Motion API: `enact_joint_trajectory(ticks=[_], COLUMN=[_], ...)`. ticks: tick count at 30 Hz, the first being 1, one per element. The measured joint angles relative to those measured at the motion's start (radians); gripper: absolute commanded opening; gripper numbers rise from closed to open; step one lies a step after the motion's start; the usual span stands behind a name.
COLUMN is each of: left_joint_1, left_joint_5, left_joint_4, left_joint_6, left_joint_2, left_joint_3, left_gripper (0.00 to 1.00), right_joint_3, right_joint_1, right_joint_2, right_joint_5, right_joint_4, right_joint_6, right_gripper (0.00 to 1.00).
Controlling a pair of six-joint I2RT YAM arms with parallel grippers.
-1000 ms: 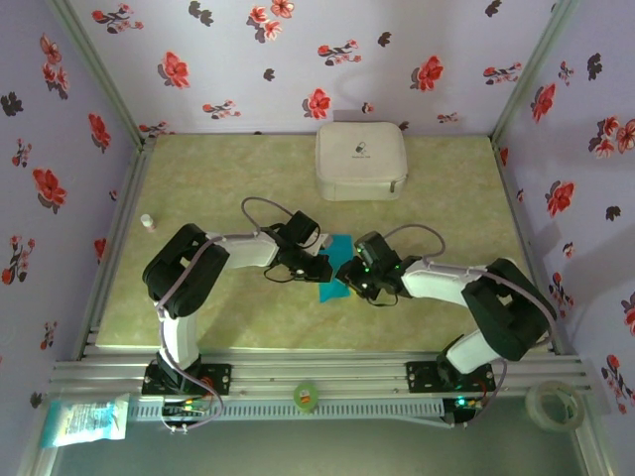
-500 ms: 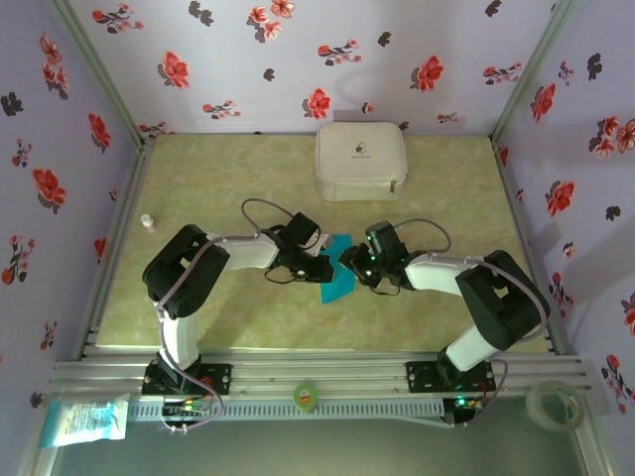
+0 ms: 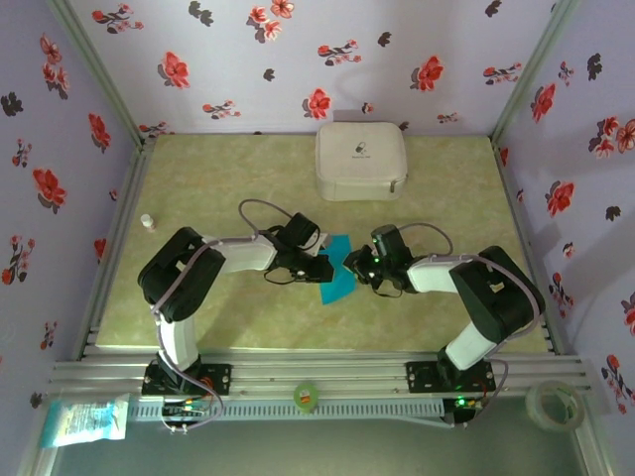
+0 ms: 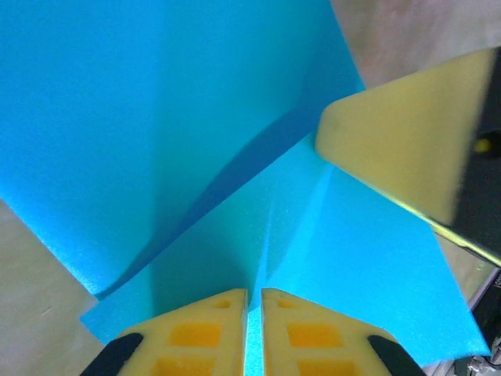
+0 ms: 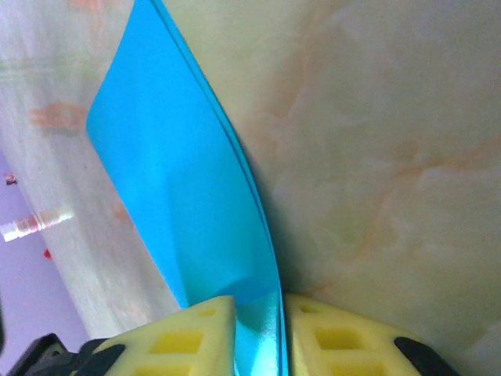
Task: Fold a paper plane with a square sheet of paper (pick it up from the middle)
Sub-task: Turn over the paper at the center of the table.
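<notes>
The turquoise paper sheet [image 3: 338, 285], already part-folded, lies at the centre of the table [image 3: 218, 178], below the white zip case [image 3: 361, 159] in the top view and between the two grippers. The left gripper [image 4: 254, 329] has its yellow pads nearly together, with a sliver of paper clamped in the slit. The right gripper [image 5: 258, 337] is closing on the stacked layers at the opposite edge. The grips sit close together on thin paper, so any pull apart or twist could tear it, and uneven motion could skew the crease or slip a layer out of the pads. The sheet's long axis runs roughly top to bottom of the top view, leaning slightly, and I cannot make out a nose
</notes>
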Motion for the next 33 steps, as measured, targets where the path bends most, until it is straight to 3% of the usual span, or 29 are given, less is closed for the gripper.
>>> enact_joint_trajectory(ticks=[2, 10, 19, 23, 27, 33], left_joint_1=[0.0, 0.006, 0.097, 0.132, 0.167, 0.208], left_joint_5=[-0.008, -0.111, -0.264, -0.325, -0.382, -0.471], left_joint_4=[-0.002, -0.003, -0.004, 0.0, 0.0, -0.021], left_joint_6=[-0.006, -0.015, -0.045, -0.059, -0.08, -0.133], left_joint_2=[-0.025, -0.226, -0.525, -0.629, -0.718, -0.832], left_joint_3=[0.0, -0.048, -0.211, -0.262, -0.317, -0.39], left_gripper=[0.19, 0.24, 0.27, 0.28, 0.29, 0.3], right_joint_3=[0.0, -0.002, 0.148, 0.298, 0.447, 0.665], right_joint_1=[-0.003, -0.003, 0.002, 0.031, 0.096, 0.215], right_joint_2=[0.009, -0.048, -0.277, -0.32, -0.304, -0.114], right_joint_5=[-0.003, -0.002, 0.096, 0.231, 0.443, 0.789], right_joint_4=[0.017, 0.003, -0.356, -0.584, -0.823, -1.13], right_joint_6=[-0.008, -0.067, -0.275, -0.389, -0.488, -0.569], right_gripper=[0.11, 0.07, 0.08, 0.08, 0.09, 0.08])
